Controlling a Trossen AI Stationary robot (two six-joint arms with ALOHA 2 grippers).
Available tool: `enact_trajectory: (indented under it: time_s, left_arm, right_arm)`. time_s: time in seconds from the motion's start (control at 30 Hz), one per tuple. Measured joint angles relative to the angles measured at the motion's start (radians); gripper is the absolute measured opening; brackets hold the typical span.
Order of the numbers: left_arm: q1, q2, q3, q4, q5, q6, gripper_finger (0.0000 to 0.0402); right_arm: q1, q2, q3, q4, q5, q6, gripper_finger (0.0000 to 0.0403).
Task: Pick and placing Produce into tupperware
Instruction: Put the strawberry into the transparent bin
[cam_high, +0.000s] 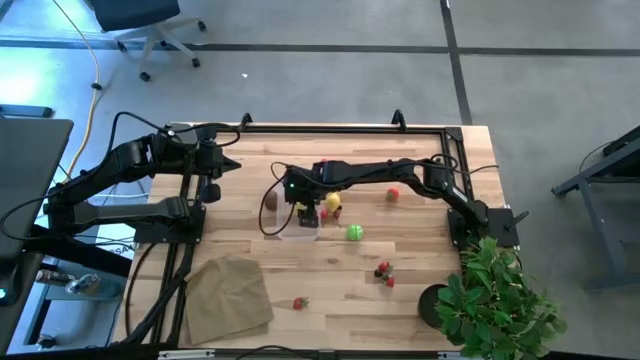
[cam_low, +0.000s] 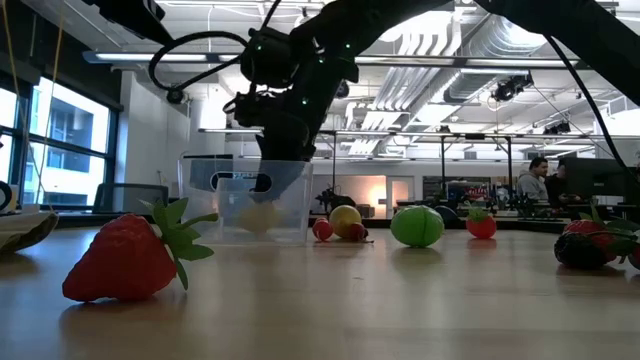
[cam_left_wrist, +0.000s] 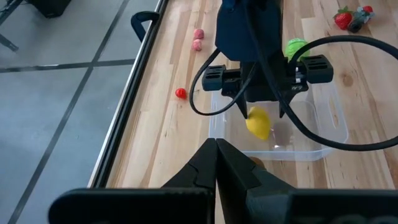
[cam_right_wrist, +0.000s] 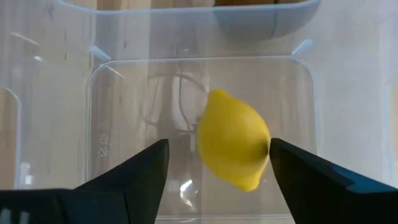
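A: Right tool (cam_right_wrist: 214, 165) over the tupperware (cam_right_wrist: 99, 124), jaws spread, lemon (cam_right_wrist: 233, 140) loose between them, brushing one finger, inside the tub.
B: Left tool (cam_left_wrist: 217, 163) clenched, parked at the counter's (cam_high: 420, 290) left edge.
A: Wooden counter, tan cloth (cam_high: 228, 296), potted plant (cam_high: 500, 300), concrete floor around.
B: Down low, strawberry (cam_low: 125, 260) looming; office ceiling and distant people, unseen from above.

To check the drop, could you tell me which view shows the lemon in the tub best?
The right wrist view: the lemon is near the middle, between the right gripper's open fingers. Left wrist shows it smaller, low view blurred through the tub, high view hides it.
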Motion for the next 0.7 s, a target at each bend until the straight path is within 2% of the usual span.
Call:
enact_trajectory:
  time_s: [0.23,0.37,0.53,0.6,0.7]
  left_arm:
    - [0.0,0.0,0.0,0.0,0.0,0.0,0.0001]
    - [0.0,0.0,0.0,0.0,0.0,0.0,0.0001]
    - [0.0,0.0,0.0,0.001,0.0,0.0,0.0001]
    - [0.0,0.0,0.0,0.0,0.0,0.0,0.0001]
    - [0.0,0.0,0.0,0.001,0.0,0.0,0.0001]
  right_arm:
    - [0.0,-0.018,0.167,-0.15,-0.001,0.048,0.027]
    - [-0.017,-0.031,0.301,-0.26,0.004,0.161,0.027]
    - [-0.065,-0.031,0.436,-0.435,0.168,0.346,0.027]
    - [-0.086,-0.052,0.423,-0.473,0.235,0.42,0.027]
    - [-0.113,-0.094,0.36,-0.535,0.245,0.496,0.027]
